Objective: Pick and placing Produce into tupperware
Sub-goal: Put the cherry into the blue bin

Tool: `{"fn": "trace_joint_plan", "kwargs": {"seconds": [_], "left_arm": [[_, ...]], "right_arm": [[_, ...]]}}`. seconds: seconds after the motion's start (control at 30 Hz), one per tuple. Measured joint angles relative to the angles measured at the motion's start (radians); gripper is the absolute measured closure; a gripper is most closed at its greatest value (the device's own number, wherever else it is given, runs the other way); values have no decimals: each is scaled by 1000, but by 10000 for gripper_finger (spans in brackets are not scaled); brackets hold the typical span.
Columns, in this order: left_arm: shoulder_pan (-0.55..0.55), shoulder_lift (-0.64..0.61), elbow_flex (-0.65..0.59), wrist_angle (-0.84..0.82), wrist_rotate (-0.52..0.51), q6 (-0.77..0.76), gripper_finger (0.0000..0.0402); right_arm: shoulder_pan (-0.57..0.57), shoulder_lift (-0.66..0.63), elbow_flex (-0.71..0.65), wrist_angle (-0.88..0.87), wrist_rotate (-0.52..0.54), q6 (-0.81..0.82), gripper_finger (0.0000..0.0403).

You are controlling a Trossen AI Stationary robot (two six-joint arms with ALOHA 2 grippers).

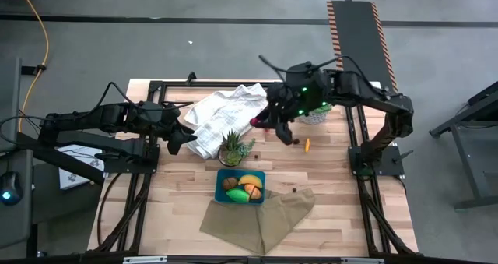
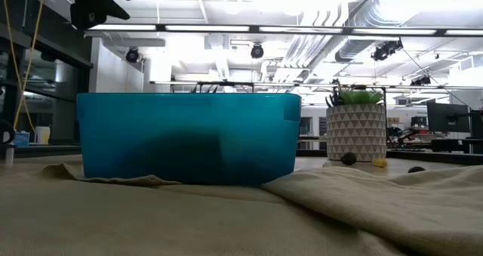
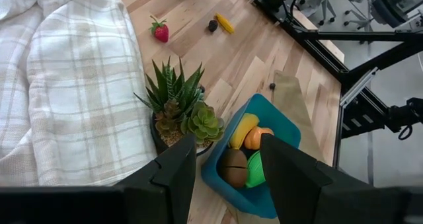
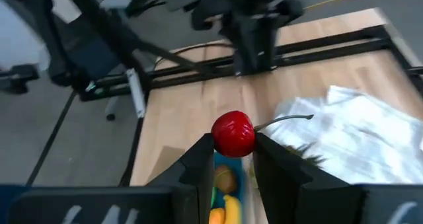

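The teal tupperware [image 1: 240, 186] stands on the tan cloth [image 1: 261, 217] near the table's front. A yellow banana [image 3: 242, 129], a brown kiwi [image 3: 232, 168], an orange piece and a green pepper lie in it. My right gripper [image 1: 263, 124] hangs high over the table's middle, shut on a red cherry [image 4: 233, 133]. My left gripper [image 3: 228, 178] waits partly shut at the table's left, beside the white towel [image 1: 222, 116]. A strawberry [image 3: 159, 30], a dark berry [image 3: 212, 25] and a yellow piece [image 3: 225, 24] lie on the bare wood. My right gripper pinches the cherry's round red body [image 4: 218, 139] between its two fingertips [image 4: 198, 159], one on either side. The fingers slant downward from the table's right. The cherry is lifted clear of the table, and its thin stem [image 4: 284, 119] sticks out sideways, free.
A spiky green plant [image 1: 233, 147] stands just behind the tupperware, beside the towel. A white patterned pot [image 2: 355, 131] with a plant stands at the far right under my right arm. A small dark berry [image 1: 294, 190] lies right of the tupperware. Black frame rails run along both table sides.
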Motion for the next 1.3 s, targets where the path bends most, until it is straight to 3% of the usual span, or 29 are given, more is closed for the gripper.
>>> {"fn": "trace_joint_plan", "kwargs": {"seconds": [0.37, 0.93, 1.3], "left_arm": [[0, 0, 0, -2, 6, 0, 245], [0, -3, 0, -111, 280, 34, 245], [0, -3, 0, -135, 321, 91, 245]], "right_arm": [[84, 98, -1, 10, -11, 17, 318], [166, 264, -2, 31, 81, 204, 318], [214, 352, -2, 35, 136, 278, 318]]}}
